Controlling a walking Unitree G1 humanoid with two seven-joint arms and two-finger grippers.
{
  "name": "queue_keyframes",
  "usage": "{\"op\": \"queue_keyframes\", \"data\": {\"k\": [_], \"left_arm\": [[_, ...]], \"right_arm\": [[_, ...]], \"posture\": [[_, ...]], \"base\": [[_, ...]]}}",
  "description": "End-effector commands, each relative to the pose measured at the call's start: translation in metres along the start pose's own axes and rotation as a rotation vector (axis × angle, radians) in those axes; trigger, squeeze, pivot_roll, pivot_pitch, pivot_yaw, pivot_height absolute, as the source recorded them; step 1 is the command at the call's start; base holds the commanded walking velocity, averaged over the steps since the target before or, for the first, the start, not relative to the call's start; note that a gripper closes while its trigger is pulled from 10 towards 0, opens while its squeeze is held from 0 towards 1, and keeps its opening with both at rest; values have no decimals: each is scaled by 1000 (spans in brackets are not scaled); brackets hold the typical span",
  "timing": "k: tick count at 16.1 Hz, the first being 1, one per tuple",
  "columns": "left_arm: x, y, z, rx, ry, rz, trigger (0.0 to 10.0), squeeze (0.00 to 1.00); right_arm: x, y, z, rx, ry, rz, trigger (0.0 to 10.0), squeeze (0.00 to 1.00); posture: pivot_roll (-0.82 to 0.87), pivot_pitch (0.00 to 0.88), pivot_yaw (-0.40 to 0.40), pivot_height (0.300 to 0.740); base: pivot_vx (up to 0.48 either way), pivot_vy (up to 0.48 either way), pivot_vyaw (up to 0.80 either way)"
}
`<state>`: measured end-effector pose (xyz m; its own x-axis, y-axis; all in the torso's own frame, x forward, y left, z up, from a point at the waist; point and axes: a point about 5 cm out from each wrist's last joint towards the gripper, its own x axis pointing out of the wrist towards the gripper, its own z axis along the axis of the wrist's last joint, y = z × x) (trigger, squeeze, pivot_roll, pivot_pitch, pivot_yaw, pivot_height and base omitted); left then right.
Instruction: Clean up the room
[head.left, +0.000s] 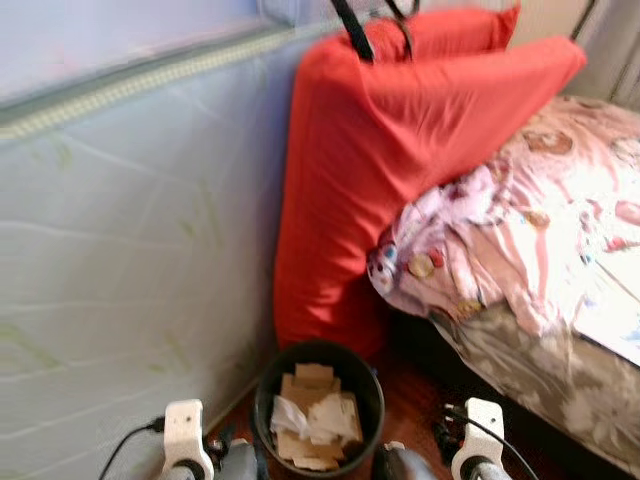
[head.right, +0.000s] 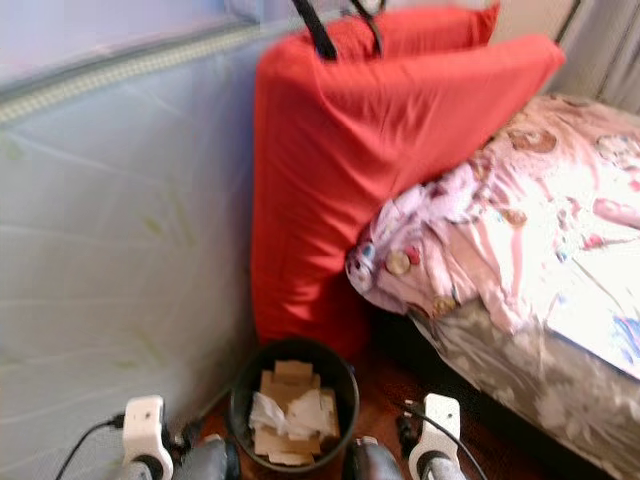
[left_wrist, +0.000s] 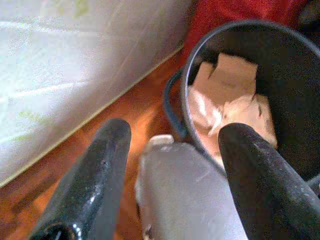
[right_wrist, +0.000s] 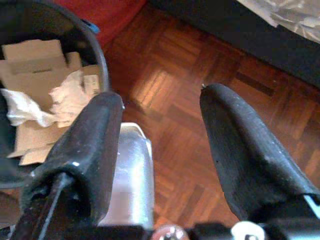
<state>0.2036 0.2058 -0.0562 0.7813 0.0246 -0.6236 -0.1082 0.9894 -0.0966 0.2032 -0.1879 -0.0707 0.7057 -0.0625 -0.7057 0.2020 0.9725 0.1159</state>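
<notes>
Head views, lower centre of the frame: a round black plastic waste bin (head.left: 318, 408) stands on the reddish wooden parquet floor (right_wrist: 200, 90), part-filled with flattened brown cardboard pieces (head.left: 312, 382) and crumpled white paper (head.left: 300, 415). Behind it, upper centre, a large red fabric cushion (head.left: 390, 160) stands on end, leaning against the bed — whose pink patterned cover (head.left: 540, 220) fills the right of the frame — while a pale blue-grey padded panel (head.left: 130, 250) occupies the left. The left pincer (left_wrist: 172, 145), seen in its wrist view, is spread wide and holds nothing; its black fingers are over the floor just left of the bin, where a dark loop handle (left_wrist: 172, 107) stands out from the wall. The right pincer (right_wrist: 160, 120) is likewise wide open and empty, hanging over bare parquet just beside the bin. Judged step: the bin appears to be the object of attention, with both arms low on either side of it — either rubbish is being gathered into it, or it is about to be taken up. A next move on the bin would call for closing one pincer on the rim or handle, keeping the bin upright so that the loose paper stays inside.
</notes>
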Motion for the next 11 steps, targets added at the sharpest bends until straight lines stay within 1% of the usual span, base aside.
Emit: {"op": "queue_keyframes", "data": {"k": [1, 3, 5, 6, 8, 11], "left_arm": [[2, 1, 0, 35, 10, -1, 10000, 0], [4, 1, -3, 43, 45, 8, 10000, 0], [5, 0, -4, 46, 58, 7, 10000, 0], [6, -3, -6, 43, 69, 3, 10000, 0], [5, -5, -13, 50, 99, 0, 10000, 0], [0, -4, -24, 47, 137, 6, 10000, 0]], "right_arm": [[-1, -1, -4, 10, 22, -15, 10000, 0], [-1, 2, -10, 3, 50, -13, 10000, 0], [-2, 4, -14, 1, 63, -8, 10000, 0], [-4, 3, -20, -9, 92, -11, 10000, 0], [-5, 5, -25, -53, 119, 7, 10000, 0], [-5, 7, -25, -45, 115, 26, 10000, 0]], "posture": [[55, 0, -39, 702], [54, 0, -39, 722], [49, 0, -37, 722], [52, 0, -41, 722], [47, 0, -45, 722], [45, 0, -44, 722]], "base": [[0, 0, 0], [0, 0, 0], [0, 0, 0], [0, 0, 0], [0, 0, 0], [0, 0, 0]]}}
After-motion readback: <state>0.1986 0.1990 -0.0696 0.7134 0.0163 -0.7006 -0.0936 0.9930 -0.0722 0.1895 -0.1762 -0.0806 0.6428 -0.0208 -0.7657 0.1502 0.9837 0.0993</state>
